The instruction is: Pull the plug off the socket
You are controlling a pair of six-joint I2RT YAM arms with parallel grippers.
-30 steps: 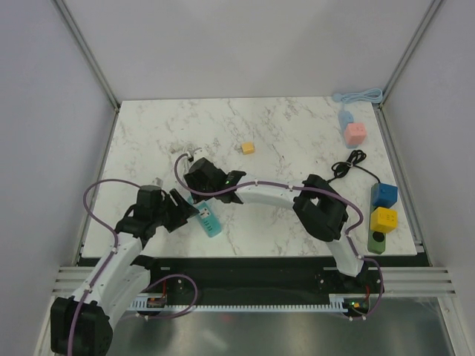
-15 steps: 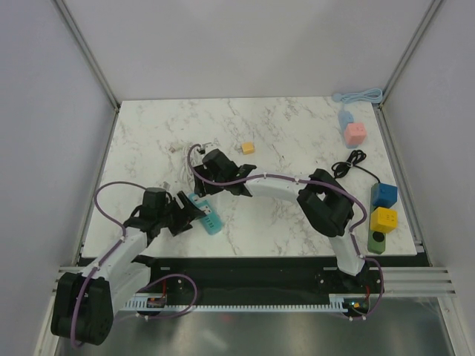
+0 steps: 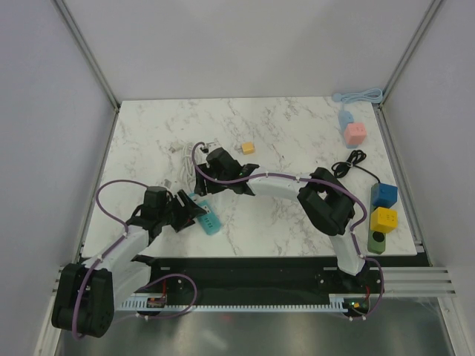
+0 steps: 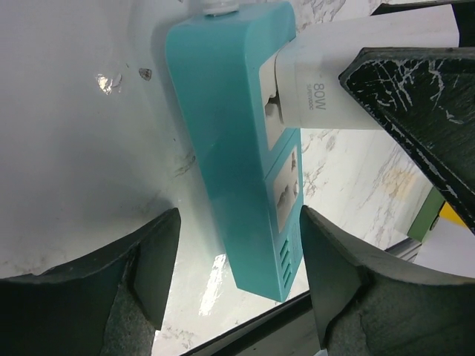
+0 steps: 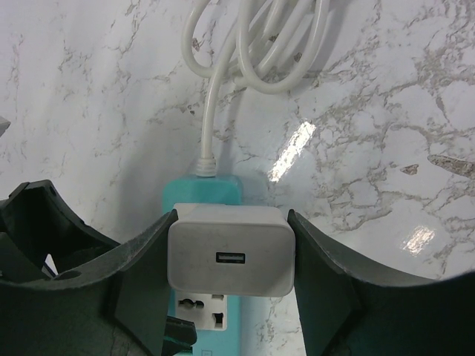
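- Plug [image 5: 230, 256], white, sits in the teal socket [image 3: 208, 219], in the outlet nearest its cable [image 5: 256, 52].
- My right pincer [image 5: 231, 276] pinches the plug, one finger pressed on each side.
- My left pincer [image 4: 239, 226] is spread astride the socket's other end, with a gap showing on one side.
- The socket lies flat on the bench [image 3: 297, 133], near the front left; the white cable is looped on the marble just behind it.

The right gripper [image 5: 231, 276] clamps the white plug [image 5: 231, 256], apparently seated in a teal socket [image 5: 202, 190].
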